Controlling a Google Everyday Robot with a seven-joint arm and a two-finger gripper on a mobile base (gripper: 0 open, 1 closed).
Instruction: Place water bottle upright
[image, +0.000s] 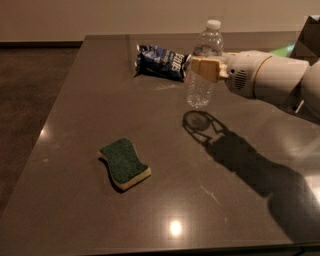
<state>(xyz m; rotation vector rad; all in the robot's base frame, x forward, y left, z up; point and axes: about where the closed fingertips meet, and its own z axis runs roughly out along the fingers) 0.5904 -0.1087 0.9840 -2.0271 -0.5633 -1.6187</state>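
Our hand (204, 69) is gripping the water bottle (200, 91) upright.
A snack bag (162, 61) is lying beside it near the tabletop's (90, 115) far edge.

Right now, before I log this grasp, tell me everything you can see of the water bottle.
The water bottle is small, clear ribbed plastic with a white cap. It is upright, clamped at mid-body by the gripper reaching in from the image's right. Its base seems just above the table, its shadow below it.

water bottle (199, 94) clear ribbed plastic; gripper (201, 69) matt tan, clasping its middle; table (95, 95) smooth, glossy; sponge (123, 163) rough.
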